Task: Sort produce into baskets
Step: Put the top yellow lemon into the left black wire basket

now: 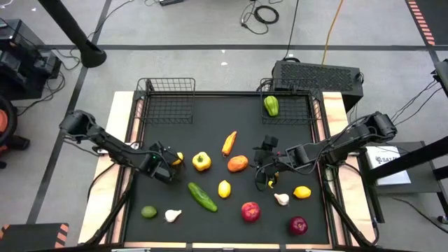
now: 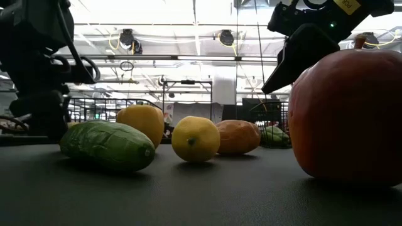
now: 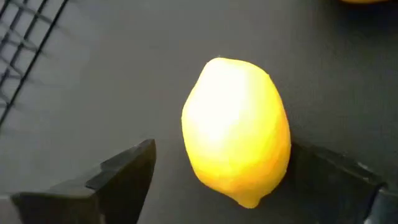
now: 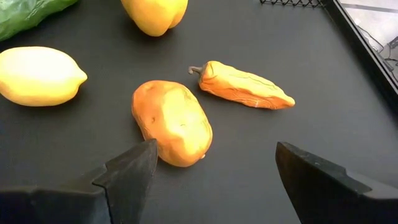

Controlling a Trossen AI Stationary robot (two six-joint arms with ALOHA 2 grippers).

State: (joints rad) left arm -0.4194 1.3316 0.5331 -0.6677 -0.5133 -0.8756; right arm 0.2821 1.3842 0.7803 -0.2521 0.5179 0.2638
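Near edge of the counter (image 1: 140, 231): a lime (image 1: 148, 211), a garlic bulb (image 1: 173, 215), a red apple, a red onion and (image 1: 297, 225), a second garlic (image 1: 281, 199) and a lemon (image 1: 302, 192) are lying loose.

Mid-counter: a cucumber (image 1: 202, 196) and another lemon (image 1: 224, 188) are sitting side by side.

The left pincer (image 1: 170, 162) is standing open low over the mat, its fingers (image 3: 124, 174) spread to either side of a third lemon (image 3: 236, 140); not closed on it.

The right pincer (image 4: 211, 177) is hanging open and holding nothing, just beside an orange potato-shaped piece (image 4: 173, 122). An orange pepper (image 4: 244, 85) and a yellow pepper (image 1: 201, 162) are lying near it.

Far edge: two wire baskets. The left basket (image 1: 166, 98) is showing no produce. The right basket (image 1: 308, 108) is holding a green pepper (image 1: 271, 106).
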